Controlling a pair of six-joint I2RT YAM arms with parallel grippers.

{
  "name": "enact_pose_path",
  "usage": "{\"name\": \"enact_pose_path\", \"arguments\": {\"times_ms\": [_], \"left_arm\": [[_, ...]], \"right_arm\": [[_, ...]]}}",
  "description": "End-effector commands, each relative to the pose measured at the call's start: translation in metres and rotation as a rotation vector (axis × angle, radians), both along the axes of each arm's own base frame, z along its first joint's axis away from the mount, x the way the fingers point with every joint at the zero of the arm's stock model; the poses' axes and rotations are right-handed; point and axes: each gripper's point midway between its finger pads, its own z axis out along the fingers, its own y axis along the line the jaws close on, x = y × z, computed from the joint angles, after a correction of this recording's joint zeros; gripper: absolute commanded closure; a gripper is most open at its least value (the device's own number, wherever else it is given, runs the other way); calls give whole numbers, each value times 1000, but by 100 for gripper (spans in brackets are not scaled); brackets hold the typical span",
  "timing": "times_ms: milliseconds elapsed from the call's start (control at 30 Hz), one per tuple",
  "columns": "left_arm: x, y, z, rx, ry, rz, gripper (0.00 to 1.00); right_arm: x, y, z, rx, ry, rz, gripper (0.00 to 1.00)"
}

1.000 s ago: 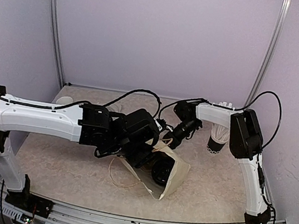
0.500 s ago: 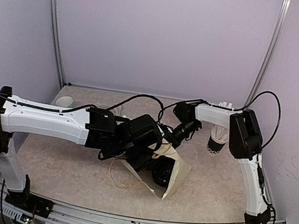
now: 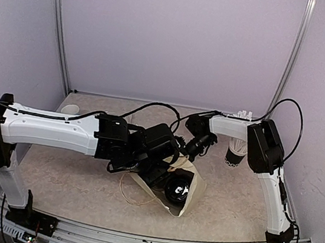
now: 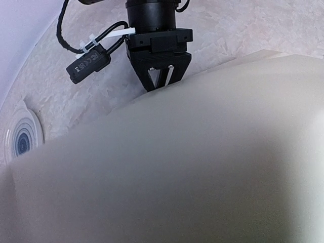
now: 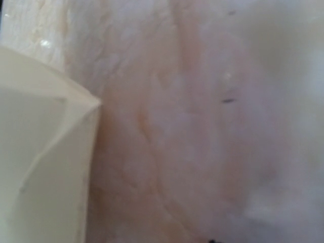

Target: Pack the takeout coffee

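Note:
A cream paper bag (image 3: 197, 183) lies on its side mid-table. One black takeout coffee cup (image 3: 177, 190) shows in its mouth. My left gripper (image 3: 165, 169) reaches into the bag from the left; its fingers are hidden by the paper, and the bag's wall (image 4: 202, 167) fills the left wrist view. My right gripper (image 3: 194, 152) points down at the bag's far edge. Its fingers (image 4: 151, 78) narrow to a V whose tips drop behind that edge. The right wrist view shows only a bag corner (image 5: 45, 152) and table. No other takeout coffee cup is in view.
A black cup holding white straws (image 3: 236, 151) stands right of the right gripper. A small translucent cup (image 3: 70, 109) sits at the far left, also seen as blue rings (image 4: 20, 142). The bag's string handle (image 3: 130, 195) loops on the table in front of the left arm.
My left arm has pushed a little to the right and the cup in the bag's mouth has hardly moved. The right gripper has edged slightly left along the bag's edge.

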Motion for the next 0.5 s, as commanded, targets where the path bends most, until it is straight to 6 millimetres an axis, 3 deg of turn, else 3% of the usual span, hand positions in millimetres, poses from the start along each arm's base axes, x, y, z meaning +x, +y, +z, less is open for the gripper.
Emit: {"name": "enact_pose_path", "arguments": {"times_ms": [0,233,400,467], "left_arm": [[-29,8,2,12,106,15,56],[-56,10,-6,7,212,7,56],[-62,10,-8,21,234,3,56],[-59,10,-9,33,217,-6,56]], "right_arm": [[-27,13,10,47,87,33,62],[-46,26,10,68,125,71,62],[-58,34,11,79,146,99,62],[-53,35,13,78,127,102,60]]}}
